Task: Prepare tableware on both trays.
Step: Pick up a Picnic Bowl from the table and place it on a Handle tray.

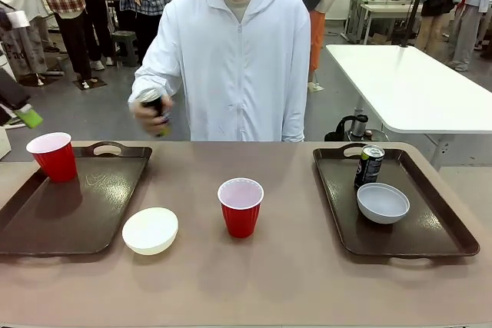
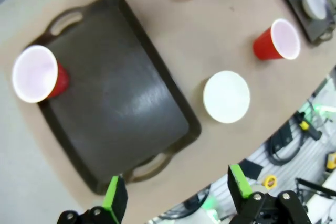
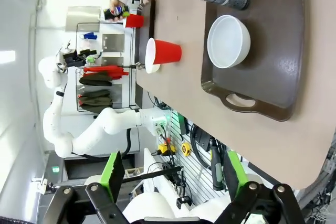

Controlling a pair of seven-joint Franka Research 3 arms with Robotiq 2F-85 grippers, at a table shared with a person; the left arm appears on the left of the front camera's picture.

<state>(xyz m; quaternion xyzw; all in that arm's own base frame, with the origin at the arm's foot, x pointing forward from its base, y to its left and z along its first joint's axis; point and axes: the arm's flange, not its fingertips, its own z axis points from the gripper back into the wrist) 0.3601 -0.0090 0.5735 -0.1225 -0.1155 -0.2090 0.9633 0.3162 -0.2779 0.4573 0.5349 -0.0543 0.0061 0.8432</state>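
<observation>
Brown desk (image 1: pixel 292 266) right across the front, smooth and matte, with a dark tray at each end. On the left tray (image 1: pixel 69 205), the corner cup (image 1: pixel 52 156) stands upright at the far left, and the tray floor catches a bit of glare. Just off that tray's near right corner, the loose bowl (image 1: pixel 150 230) sits on the desk itself, close beside the rim but not touching it. In the middle of the desk the middle cup (image 1: pixel 241 207) is red and upright, showing its white inside.

Over on the right tray (image 1: pixel 430 236), the standing can (image 1: pixel 369 165) is at the far end, and the trayed bowl (image 1: pixel 383 202) lies just in front of it.

Across the desk a person in a white zip hoodie has a hand (image 1: pixel 147 117) raised past the far edge, wrapped round the held can (image 1: pixel 154 105).

The left claw (image 2: pixel 177 184) hangs high over the left tray's near handle, green pads spread wide, gripping nothing. The right claw (image 3: pixel 173 166) hangs off the desk's near edge by the right tray, just as wide and empty.

Grey floor behind, a white table (image 1: pixel 407 82) to the right, and people standing about at the back
</observation>
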